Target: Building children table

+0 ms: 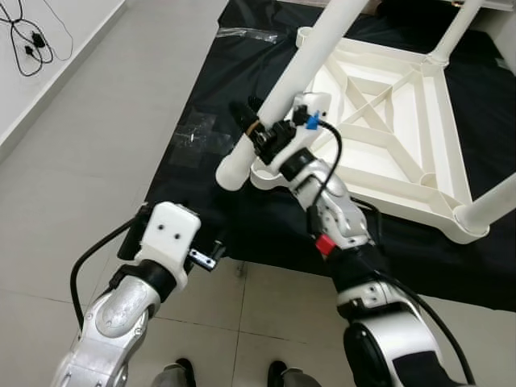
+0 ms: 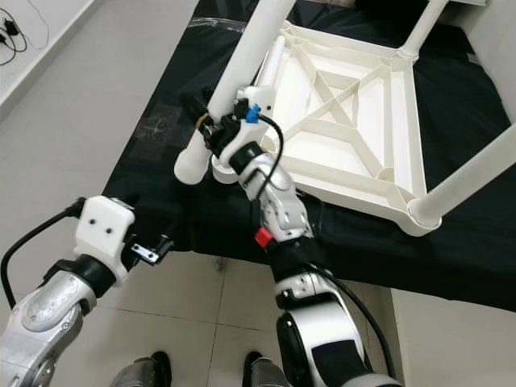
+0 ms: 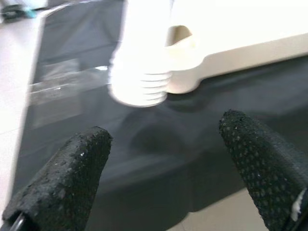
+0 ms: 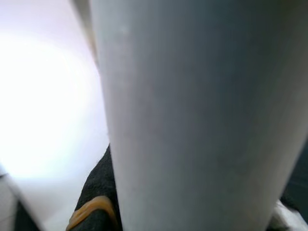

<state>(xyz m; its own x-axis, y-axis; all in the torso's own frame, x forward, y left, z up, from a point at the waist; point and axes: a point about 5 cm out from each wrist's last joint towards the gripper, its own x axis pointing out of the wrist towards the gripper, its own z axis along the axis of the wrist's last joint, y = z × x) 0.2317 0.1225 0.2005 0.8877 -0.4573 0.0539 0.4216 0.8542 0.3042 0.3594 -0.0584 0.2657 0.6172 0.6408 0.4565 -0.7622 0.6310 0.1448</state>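
A white plastic table [image 1: 439,121] lies upside down on a black cloth [image 1: 242,218]. Legs stand in its far-right and near-right corners. My right gripper [image 1: 256,122] is shut on a loose white leg [image 1: 298,72], which slants up and away. The leg's threaded lower end [image 3: 139,86] hovers just beside the table's near-left corner socket [image 3: 180,38], not inside it. In the right wrist view the leg [image 4: 202,120] sits against a black finger [image 4: 98,192]. My left gripper [image 3: 163,139] is open and holds nothing, low over the cloth's near edge, pointing at that corner.
Grey tiled floor [image 1: 89,161] lies to the left and in front of the cloth. Black cables [image 1: 28,40] lie by the wall at far left. Clear plastic wrap [image 1: 193,133] rests on the cloth's left part. My feet [image 1: 181,372] stand at the cloth's near edge.
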